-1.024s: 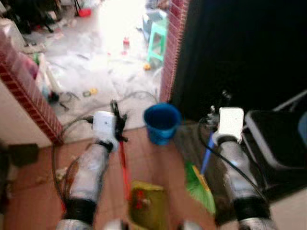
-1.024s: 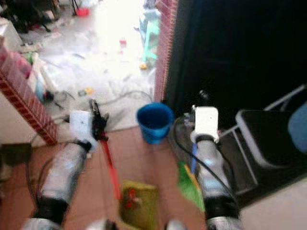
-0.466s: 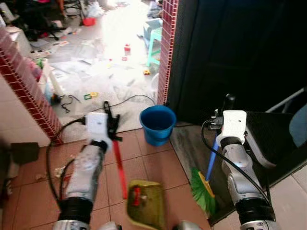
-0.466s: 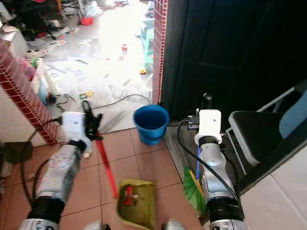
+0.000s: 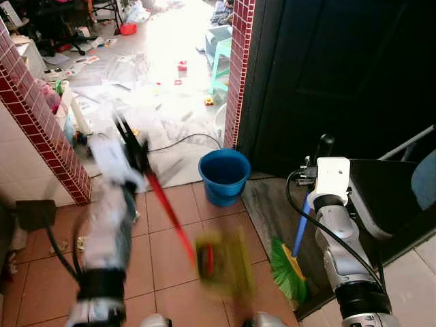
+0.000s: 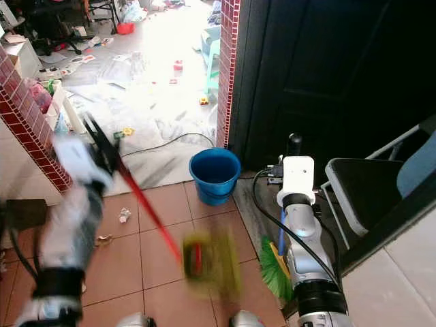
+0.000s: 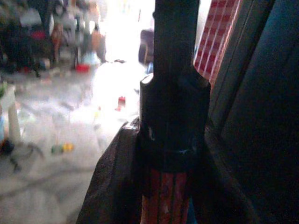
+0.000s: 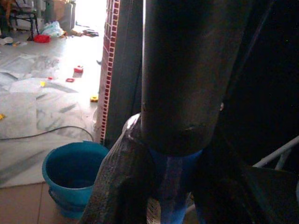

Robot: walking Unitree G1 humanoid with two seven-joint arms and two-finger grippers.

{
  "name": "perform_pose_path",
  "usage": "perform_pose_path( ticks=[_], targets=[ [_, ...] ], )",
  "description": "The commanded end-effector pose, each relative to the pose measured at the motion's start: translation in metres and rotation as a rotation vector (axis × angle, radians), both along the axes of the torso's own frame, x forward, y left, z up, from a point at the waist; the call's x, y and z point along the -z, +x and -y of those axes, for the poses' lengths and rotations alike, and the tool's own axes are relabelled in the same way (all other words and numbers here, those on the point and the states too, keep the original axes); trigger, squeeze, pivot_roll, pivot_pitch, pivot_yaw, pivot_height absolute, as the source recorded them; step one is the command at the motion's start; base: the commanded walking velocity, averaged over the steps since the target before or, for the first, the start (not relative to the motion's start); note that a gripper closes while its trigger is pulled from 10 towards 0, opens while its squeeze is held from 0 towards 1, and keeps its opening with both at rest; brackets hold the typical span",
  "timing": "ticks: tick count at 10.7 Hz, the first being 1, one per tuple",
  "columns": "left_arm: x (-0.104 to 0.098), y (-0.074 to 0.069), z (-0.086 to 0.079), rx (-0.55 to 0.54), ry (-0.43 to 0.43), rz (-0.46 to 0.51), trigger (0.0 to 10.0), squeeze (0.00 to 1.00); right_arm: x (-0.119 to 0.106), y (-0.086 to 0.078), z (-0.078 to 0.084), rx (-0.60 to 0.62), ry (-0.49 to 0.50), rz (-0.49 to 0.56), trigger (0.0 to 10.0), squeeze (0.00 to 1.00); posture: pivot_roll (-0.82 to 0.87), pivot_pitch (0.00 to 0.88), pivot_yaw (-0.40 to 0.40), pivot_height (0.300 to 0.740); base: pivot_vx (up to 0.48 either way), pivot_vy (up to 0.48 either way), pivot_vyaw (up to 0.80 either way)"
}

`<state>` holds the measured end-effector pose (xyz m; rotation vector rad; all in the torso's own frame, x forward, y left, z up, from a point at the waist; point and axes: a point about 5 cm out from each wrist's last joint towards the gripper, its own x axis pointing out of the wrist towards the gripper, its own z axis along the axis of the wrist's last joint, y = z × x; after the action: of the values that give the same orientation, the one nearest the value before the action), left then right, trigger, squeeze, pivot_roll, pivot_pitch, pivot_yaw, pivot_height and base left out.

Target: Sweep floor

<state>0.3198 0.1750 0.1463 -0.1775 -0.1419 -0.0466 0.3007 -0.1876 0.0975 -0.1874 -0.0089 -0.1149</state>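
1. Since half a second ago, left gripper [image 5: 131,139] has swung up and outward, lifting the red-handled dustpan [image 5: 225,262] off the tiles; arm and dustpan are blurred. Right gripper [image 5: 320,151] has not shifted.
2. Left eye view: the broom [image 5: 289,269] stands at the robot's right, green bristles on the floor beside a dark doormat, its blue handle rising to the right gripper. A blue bucket [image 5: 225,176] sits by the brick pillar [image 5: 240,65], near a grey chair [image 5: 398,184].
3. Right eye view: litter [image 6: 124,215] lies on the tiles left of the dustpan.
4. Left wrist view: the fingers [image 7: 110,186] are clamped on the dustpan handle [image 7: 170,140].
5. Right wrist view: the fingers [image 8: 117,186] grip the broom handle [image 8: 180,93] to the right of the bucket.
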Motion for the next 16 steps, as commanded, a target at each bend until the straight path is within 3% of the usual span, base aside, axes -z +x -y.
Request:
perform_pose_path(
  ticks=[1, 6, 10, 16],
  targets=[
    [-0.034, 0.004, -0.002, -0.011, -0.009, 0.129, 10.0, 0.0, -0.003, 0.002, 0.003, 0.005, -0.024, 0.006, 10.0, 0.0, -0.07, 0.0, -0.01, 0.74, 0.0, 0.0, 0.0],
    [-0.095, 0.01, -0.007, -0.011, -0.072, 0.307, 10.0, 0.0, -0.002, 0.004, 0.002, -0.009, -0.029, 0.0, 10.0, 0.0, -0.07, 0.0, -0.013, 0.74, 0.424, 0.0, 0.0],
    [-0.11, 0.016, -0.016, -0.044, -0.074, 0.334, 10.0, 0.0, -0.002, 0.006, -0.001, -0.027, -0.032, 0.003, 10.0, 0.0, -0.07, 0.0, -0.014, 0.74, 0.44, 0.0, 0.0],
    [-0.127, 0.019, -0.029, -0.108, -0.038, 0.388, 10.0, 0.0, 0.001, 0.004, -0.001, -0.037, -0.039, -0.008, 10.0, 0.0, -0.07, 0.0, -0.017, 0.74, 0.401, 0.262, 0.0]
  ],
)
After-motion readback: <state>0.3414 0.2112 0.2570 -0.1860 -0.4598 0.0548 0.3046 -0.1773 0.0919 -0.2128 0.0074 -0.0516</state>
